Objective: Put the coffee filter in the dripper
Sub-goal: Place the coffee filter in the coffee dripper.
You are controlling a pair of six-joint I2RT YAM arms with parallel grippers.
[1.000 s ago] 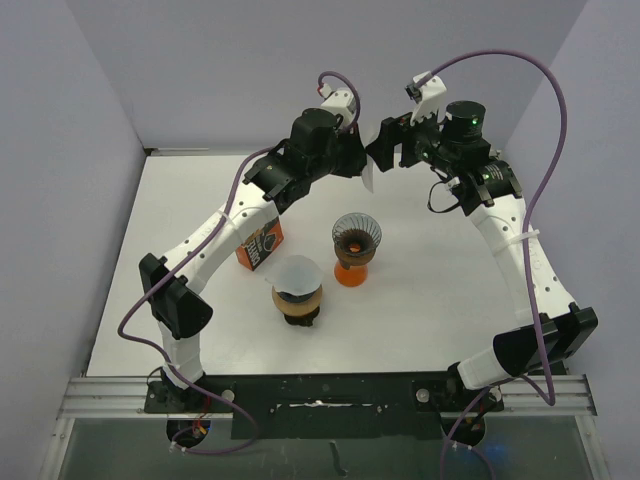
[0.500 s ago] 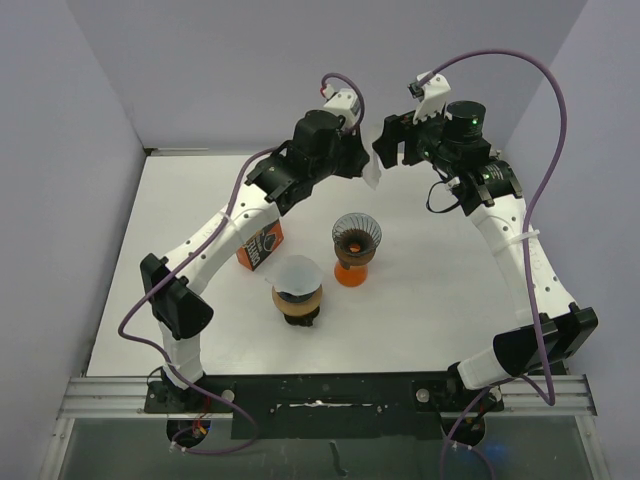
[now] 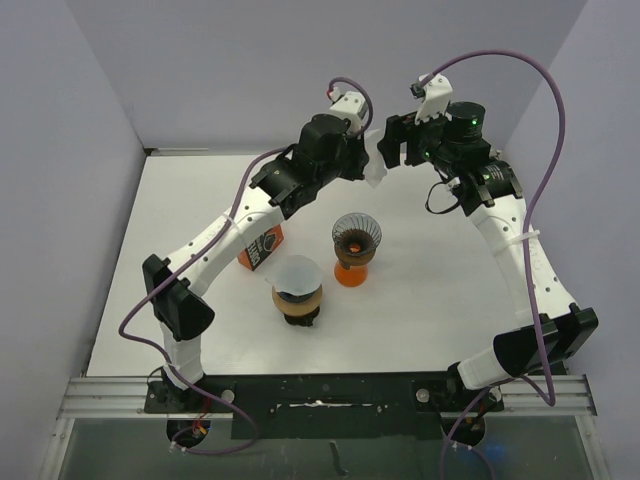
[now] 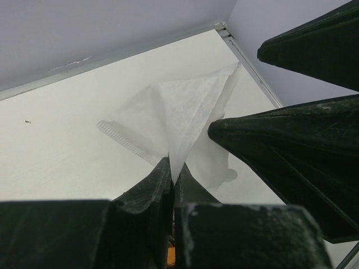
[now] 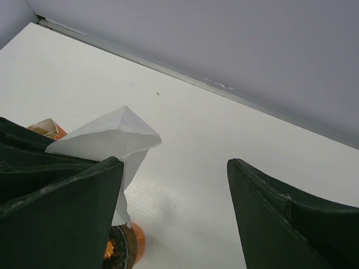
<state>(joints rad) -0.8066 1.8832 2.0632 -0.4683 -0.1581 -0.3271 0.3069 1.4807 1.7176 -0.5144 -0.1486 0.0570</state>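
My left gripper (image 3: pixel 366 168) is shut on the pointed end of a white paper coffee filter (image 3: pixel 377 176), held in the air over the far middle of the table. In the left wrist view the filter (image 4: pixel 179 112) fans out from my closed fingertips (image 4: pixel 162 171). My right gripper (image 3: pixel 393 150) is open right beside it. In the right wrist view the filter (image 5: pixel 112 134) lies against the left finger (image 5: pixel 67 196), and the right finger (image 5: pixel 280 213) is well apart. The dripper (image 3: pixel 356 238), a dark cone on an orange foot, stands below and nearer, empty.
A brown vessel with a translucent white cone on top (image 3: pixel 298 288) stands left of and nearer than the dripper. An orange box (image 3: pixel 260 245) sits under my left forearm. The white table (image 3: pixel 440 300) is closed in by grey walls at the back and sides.
My left gripper has turned a little with the filter. My right gripper has drawn back slightly to the right and stays open beside the filter.
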